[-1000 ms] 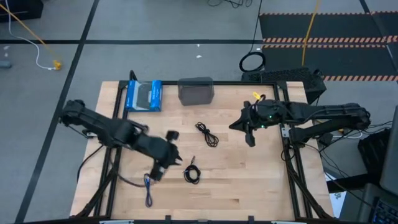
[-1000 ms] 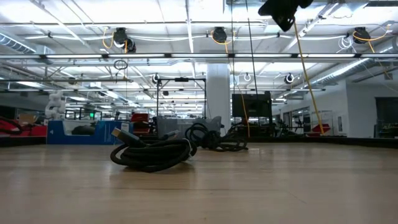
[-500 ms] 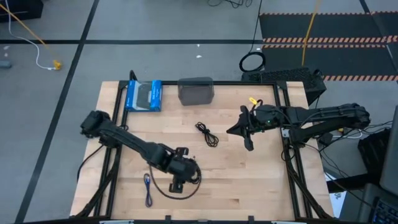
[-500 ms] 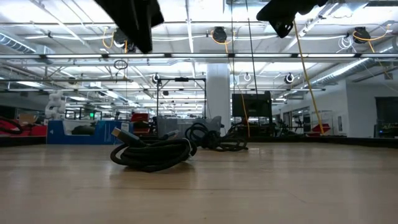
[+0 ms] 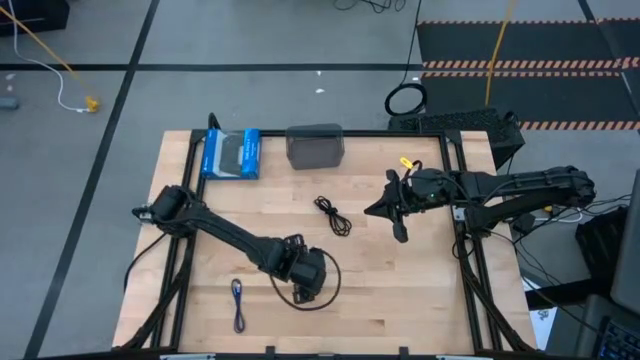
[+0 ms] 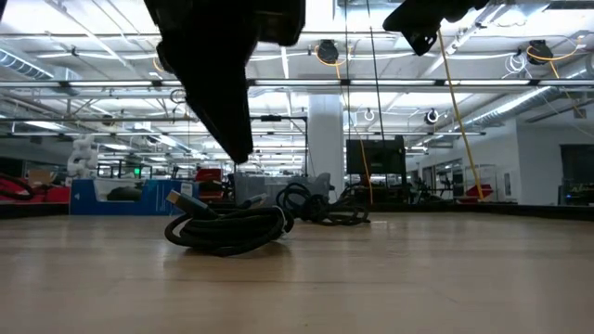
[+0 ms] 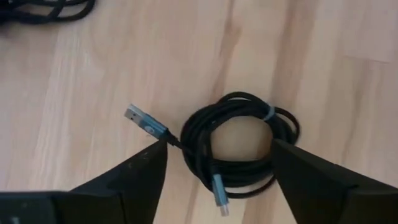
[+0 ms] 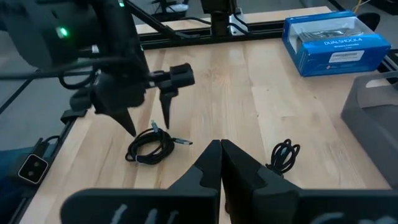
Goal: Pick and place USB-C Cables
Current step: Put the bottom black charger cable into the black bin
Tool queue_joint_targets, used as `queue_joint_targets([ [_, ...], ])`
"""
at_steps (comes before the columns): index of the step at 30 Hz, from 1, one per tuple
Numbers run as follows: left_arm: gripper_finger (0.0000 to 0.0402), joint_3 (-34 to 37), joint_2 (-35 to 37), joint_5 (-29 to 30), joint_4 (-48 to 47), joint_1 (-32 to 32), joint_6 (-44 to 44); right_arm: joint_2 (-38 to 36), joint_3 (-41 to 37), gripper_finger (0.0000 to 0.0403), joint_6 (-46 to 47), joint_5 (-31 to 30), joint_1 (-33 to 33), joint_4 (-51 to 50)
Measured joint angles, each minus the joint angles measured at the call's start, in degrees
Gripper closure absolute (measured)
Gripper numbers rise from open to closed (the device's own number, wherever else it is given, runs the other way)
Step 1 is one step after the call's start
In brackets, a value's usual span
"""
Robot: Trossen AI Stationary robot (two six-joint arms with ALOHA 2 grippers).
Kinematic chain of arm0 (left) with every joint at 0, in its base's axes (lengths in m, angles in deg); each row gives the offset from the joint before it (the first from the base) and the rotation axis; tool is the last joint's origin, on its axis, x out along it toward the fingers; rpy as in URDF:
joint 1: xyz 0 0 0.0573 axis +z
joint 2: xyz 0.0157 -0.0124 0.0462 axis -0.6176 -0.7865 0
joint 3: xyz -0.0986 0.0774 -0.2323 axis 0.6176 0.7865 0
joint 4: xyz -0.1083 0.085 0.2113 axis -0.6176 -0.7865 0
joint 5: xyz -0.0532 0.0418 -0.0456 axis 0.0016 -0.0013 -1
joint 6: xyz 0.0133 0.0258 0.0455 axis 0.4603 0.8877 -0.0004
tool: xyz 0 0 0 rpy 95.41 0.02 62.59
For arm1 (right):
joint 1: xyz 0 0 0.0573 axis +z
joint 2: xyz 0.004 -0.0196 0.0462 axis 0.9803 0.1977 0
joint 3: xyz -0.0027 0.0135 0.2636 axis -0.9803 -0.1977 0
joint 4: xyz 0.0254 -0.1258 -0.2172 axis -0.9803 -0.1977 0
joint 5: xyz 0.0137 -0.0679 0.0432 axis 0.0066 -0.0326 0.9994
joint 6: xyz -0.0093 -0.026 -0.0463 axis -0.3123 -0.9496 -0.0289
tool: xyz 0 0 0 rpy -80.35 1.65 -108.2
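the left tool (image 7: 217, 165) hangs just above a coiled black usb-c cable (image 7: 239, 149) near the middle of the table (image 5: 400, 300), toward its near edge. its two dark fingers (image 7: 140, 171) stand wide apart, one on either side of the coil, and in the left wrist view they hold nothing; one silver-and-blue plug sticks out of the coil beside one finger. in the low view the same coil (image 6: 227, 227) lies flat on the wood with the left tool's dark fingers (image 6: 223, 102) above it, not touching it. from above, the left tool (image 5: 305, 278) covers most of that coil.

a second black usb-c cable (image 5: 333, 215) lies loosely bundled farther back, close to the table's centre, well apart from the first. the blue-purple usb-c cable (image 5: 238, 304) lies stretched in a thin strip at the near left of the table, apart from the left tool.

the right tool (image 5: 398, 212) hovers high over the right part of the table, right of the second black cable. in the right wrist view its fingers (image 8: 214, 165) are pressed together with nothing between them.

at the far edge of the table sit a blue box (image 5: 231, 153) on the left and a grey box (image 5: 315, 145) just right of it.
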Motion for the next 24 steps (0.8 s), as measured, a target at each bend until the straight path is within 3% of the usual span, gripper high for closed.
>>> queue_joint_targets([
  [7, 0.0095, 0.0, -3.7, -0.9, 0.4, 0.1, -5.6, 0.0, 0.0, 0.0403, -0.2, 0.0, 1.2, 0.0],
  [24, 0.0103, 0.0, -6.9, -3.3, -1.4, 3.0, -6.7, 0.0, 0.0, 0.0403, -0.7, 0.0, 3.3, 1.7],
])
